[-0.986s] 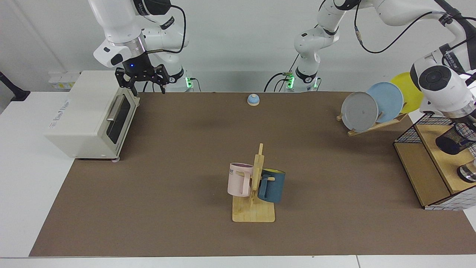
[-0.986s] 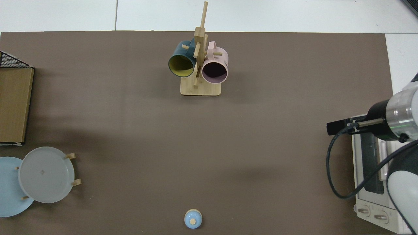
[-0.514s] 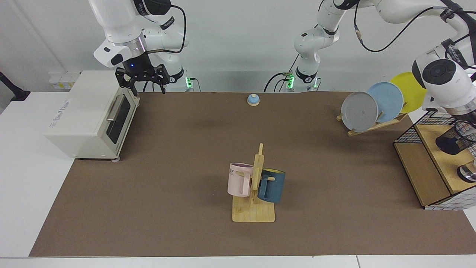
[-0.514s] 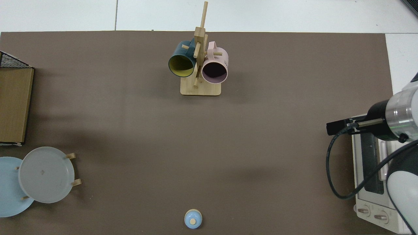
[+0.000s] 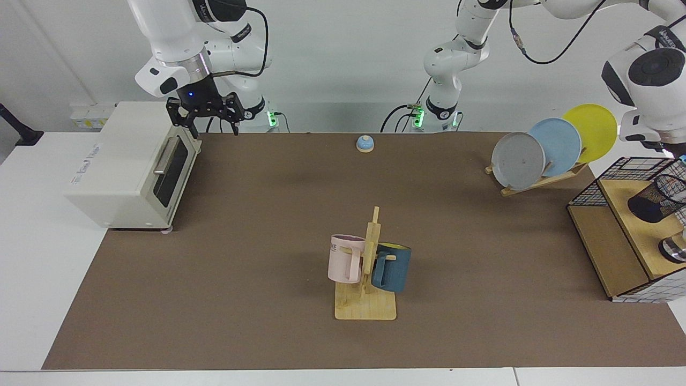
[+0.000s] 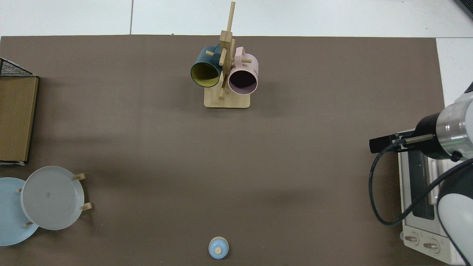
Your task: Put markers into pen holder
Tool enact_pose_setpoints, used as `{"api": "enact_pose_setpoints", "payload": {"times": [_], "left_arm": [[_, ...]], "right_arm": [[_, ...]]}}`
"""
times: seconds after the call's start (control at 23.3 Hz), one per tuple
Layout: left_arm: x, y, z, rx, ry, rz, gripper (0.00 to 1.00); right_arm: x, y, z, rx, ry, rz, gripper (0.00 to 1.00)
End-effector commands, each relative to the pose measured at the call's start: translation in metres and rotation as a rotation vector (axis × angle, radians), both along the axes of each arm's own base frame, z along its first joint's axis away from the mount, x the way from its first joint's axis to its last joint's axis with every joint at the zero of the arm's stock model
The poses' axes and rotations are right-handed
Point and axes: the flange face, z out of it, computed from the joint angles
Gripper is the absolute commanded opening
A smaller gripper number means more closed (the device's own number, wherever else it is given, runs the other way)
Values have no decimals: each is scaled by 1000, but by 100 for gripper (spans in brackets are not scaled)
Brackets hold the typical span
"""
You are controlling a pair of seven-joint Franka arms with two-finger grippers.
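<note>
The black wire-mesh pen holder (image 5: 658, 198), cylindrical, is seen on a wooden shelf (image 5: 638, 228) at the tabletop's edge. No marker can be made out. The left gripper is cut off above it; the right gripper (image 5: 203, 119) is held with fingers spread above the smooth cream toaster oven (image 5: 128, 166).

A black wire-mesh cylindrical pen holder (image 5: 656, 199) stands on a wooden shelf top at the table's edge, partly cut off by the view's border.
</note>
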Motion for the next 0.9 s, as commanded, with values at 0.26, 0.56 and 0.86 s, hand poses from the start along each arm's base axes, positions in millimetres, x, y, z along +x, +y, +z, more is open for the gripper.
{"api": "enact_pose_setpoints", "payload": {"times": [0.26, 0.56, 0.86], "left_arm": [[-22, -54, 55, -249, -81, 66, 100], [-23, -106, 47, -411, -118, 203, 100], [-27, -162, 52, -623, -192, 470, 100]], "right_arm": [[-2, -1, 0, -13, -19, 14, 99], [5, 2, 4, -33, -57, 40, 99], [27, 4, 18, -32, -67, 52, 99]]}}
